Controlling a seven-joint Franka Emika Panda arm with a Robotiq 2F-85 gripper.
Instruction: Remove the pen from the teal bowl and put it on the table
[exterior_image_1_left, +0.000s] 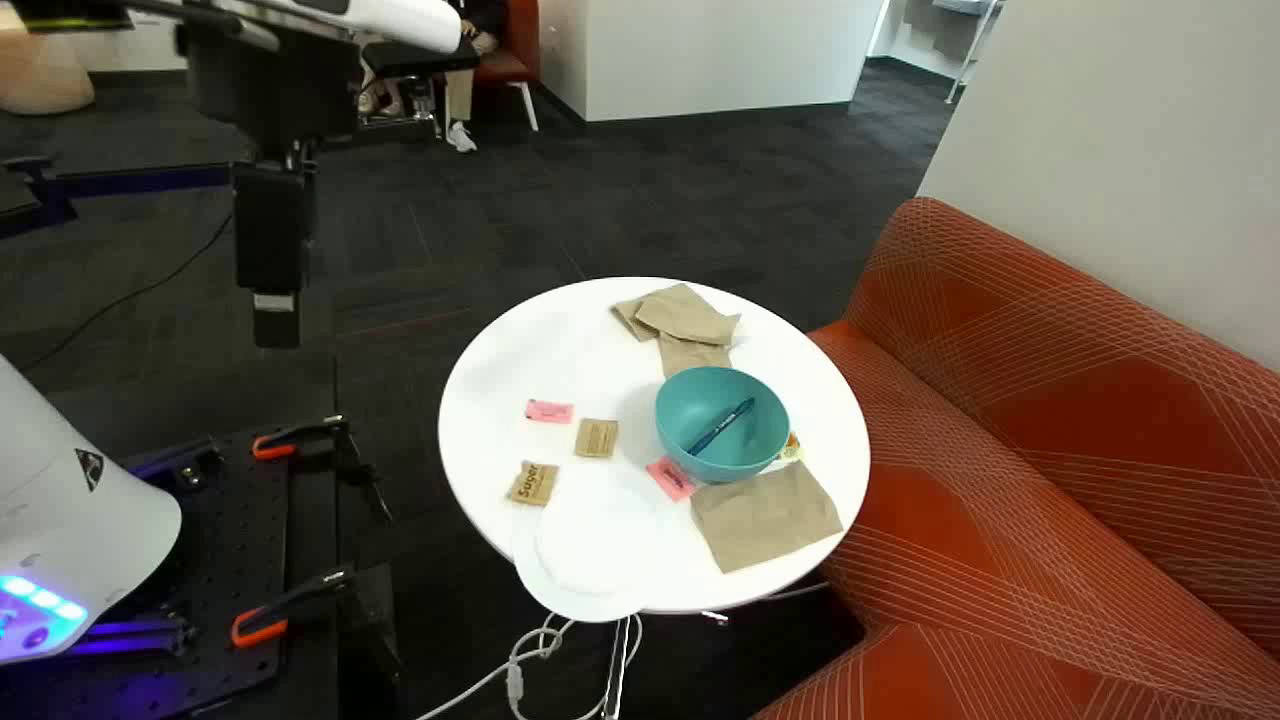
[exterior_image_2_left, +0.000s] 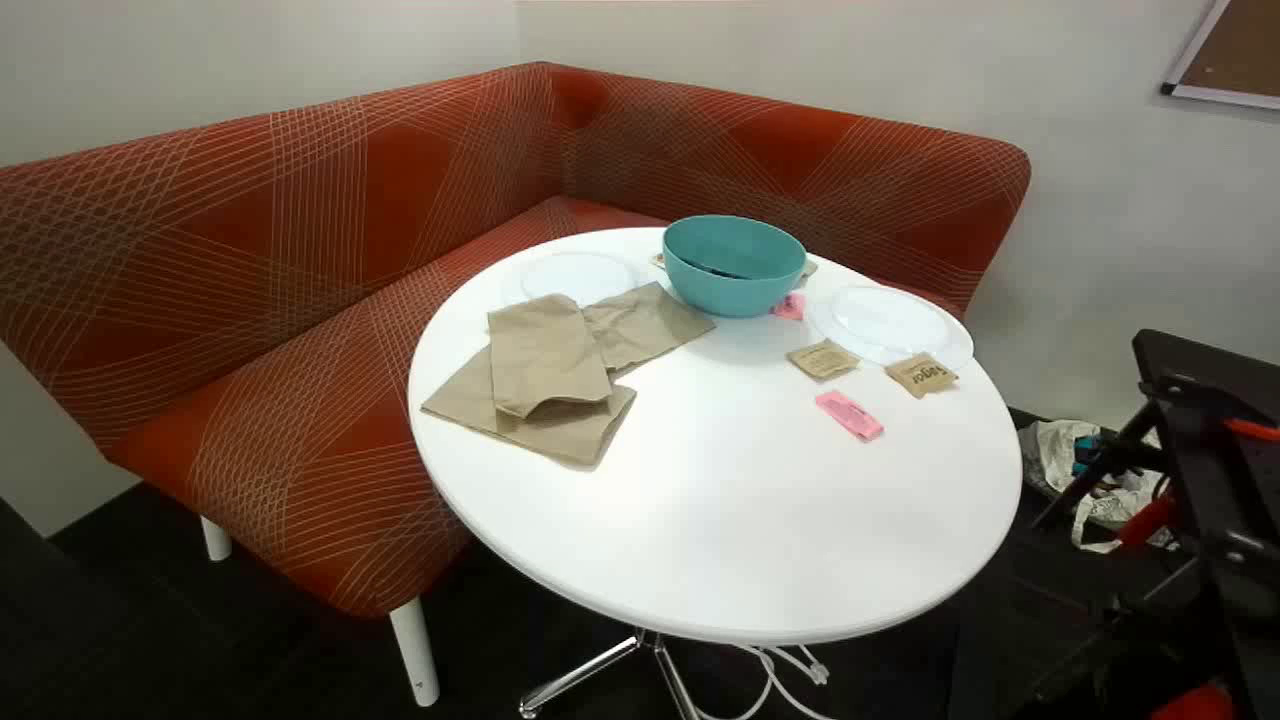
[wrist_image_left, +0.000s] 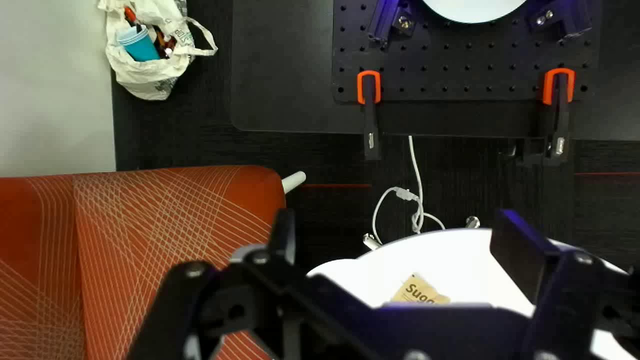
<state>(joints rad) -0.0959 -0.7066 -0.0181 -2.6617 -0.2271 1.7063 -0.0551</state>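
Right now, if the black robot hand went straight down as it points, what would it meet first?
Probably the edge of the round white table, or the dark floor just beside it; depth is unclear.

Both ext. views angled down, diff. sides, sharing tbl (exterior_image_2_left: 715, 450) + sofa (exterior_image_1_left: 1040, 470), wrist cam facing approx. straight down

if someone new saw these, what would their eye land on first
Most likely the teal bowl, vivid against the round white table, with a dark blue pen resting inside it. The orange-red sofa, patterned with pale crossing lines, might come next, bending behind the table in an exterior view. In the wrist view, the dark, open end effector looms along the bottom.
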